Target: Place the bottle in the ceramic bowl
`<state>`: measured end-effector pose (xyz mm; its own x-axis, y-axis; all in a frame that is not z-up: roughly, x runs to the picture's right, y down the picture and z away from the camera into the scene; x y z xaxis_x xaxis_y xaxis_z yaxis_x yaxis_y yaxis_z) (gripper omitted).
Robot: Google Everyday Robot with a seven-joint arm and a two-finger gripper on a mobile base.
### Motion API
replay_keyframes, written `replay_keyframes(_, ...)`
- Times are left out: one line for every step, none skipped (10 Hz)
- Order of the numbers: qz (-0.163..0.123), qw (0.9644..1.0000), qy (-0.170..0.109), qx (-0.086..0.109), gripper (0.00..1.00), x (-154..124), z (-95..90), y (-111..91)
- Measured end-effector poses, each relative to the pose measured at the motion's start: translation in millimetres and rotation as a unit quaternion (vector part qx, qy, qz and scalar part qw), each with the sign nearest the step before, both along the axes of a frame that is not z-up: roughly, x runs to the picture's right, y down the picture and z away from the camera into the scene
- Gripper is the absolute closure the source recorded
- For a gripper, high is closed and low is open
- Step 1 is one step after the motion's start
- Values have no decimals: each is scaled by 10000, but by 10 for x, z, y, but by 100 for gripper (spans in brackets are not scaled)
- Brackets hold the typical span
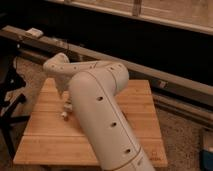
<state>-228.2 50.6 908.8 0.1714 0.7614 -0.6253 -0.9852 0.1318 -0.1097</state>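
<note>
My white arm (100,105) reaches over a wooden table (45,140) and covers most of it. The gripper (65,106) hangs below the wrist (56,65) over the table's left middle, close to the surface. A small pale piece (64,114) shows right under it; I cannot tell whether it is the bottle or part of the gripper. The orange-red ceramic bowl is hidden or out of view, most likely behind the arm.
A long dark rail (150,75) runs behind the table, with a small white object (35,32) on it at the left. A black stand (10,107) is by the table's left edge. A blue-grey object (207,150) sits on the floor at the right.
</note>
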Motion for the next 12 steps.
replay_keyframes(16,10000,27,-37,35,30,29,17)
replay_keyframes(27,9999,55,-82,35,60,61,38)
replay_keyframes(26,9999,67,-115,35,67,81,57)
replay_keyframes(25,9998,80,-165,35,79,112,82)
replay_keyframes(14,9998,85,-195,35,81,129,93)
replay_keyframes(-17,9996,93,-253,35,68,169,136)
replay_keyframes(-57,9995,116,-304,35,46,203,181)
replay_keyframes(-81,9992,122,-370,40,17,228,226)
replay_keyframes(-55,9990,124,-415,49,18,232,236)
replay_keyframes(-1,9989,118,-454,60,32,226,242)
replay_keyframes(63,9989,91,-459,70,62,184,210)
replay_keyframes(114,9989,28,-443,82,89,75,146)
